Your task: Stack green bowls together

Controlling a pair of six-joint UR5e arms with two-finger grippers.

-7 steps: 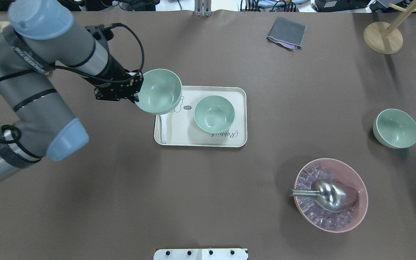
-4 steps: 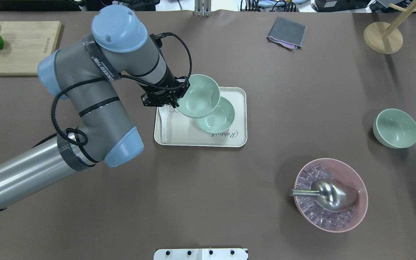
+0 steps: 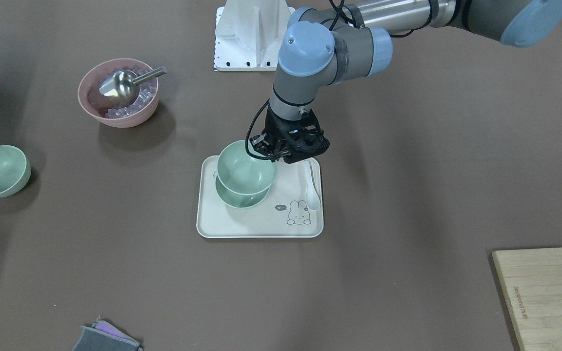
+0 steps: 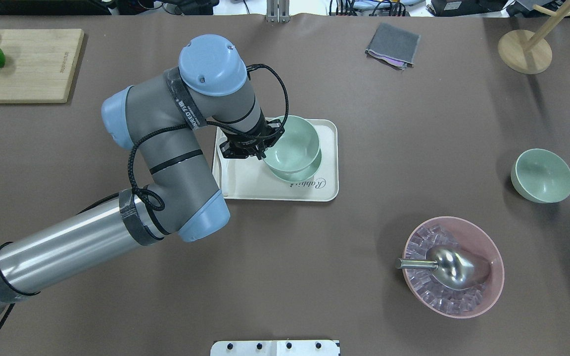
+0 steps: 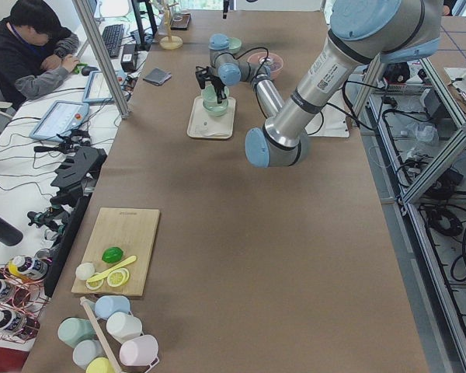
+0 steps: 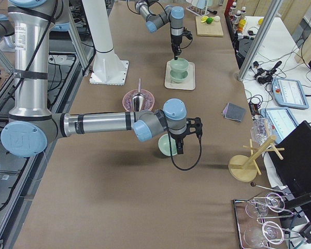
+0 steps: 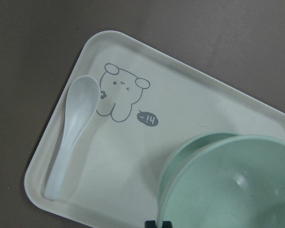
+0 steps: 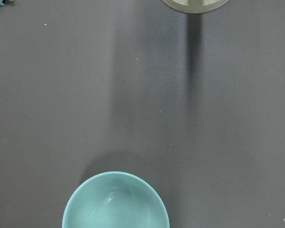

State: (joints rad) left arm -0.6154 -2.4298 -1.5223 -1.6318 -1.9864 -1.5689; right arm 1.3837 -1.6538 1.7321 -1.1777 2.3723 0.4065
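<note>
While the left gripper (image 4: pixel 264 151) is clenched on the rim of the carried bowl (image 4: pixel 292 138), pinching it at the bowl's left side, that bowl hangs directly over the lower bowl (image 4: pixel 307 174), which sits on the tray (image 4: pixel 275 190); whether the two already touch cannot be told. The third bowl (image 4: pixel 542 175) stands apart on the table (image 4: pixel 364 237), well off to the robot's right, beyond the pink bowl (image 4: pixel 493 291); the right gripper (image 6: pixel 179 149) hovers just above it, but I cannot tell if it is parted or closed.

The main risk, as I judge it, is a release while the bowls are not centred; a one-sided rim pinch lets the bowl tip, so it could land cocked on the lower rim, rock, or push the lower bowl across the tray towards the spoon (image 3: pixel 312 191). The finger inside the bowl could also drag it back up as the gripper lifts away.

Being round, the carried bowl has no long axis across the table; its only axis runs base to mouth, close to upright, mouth facing up, matching the lower bowl.
</note>
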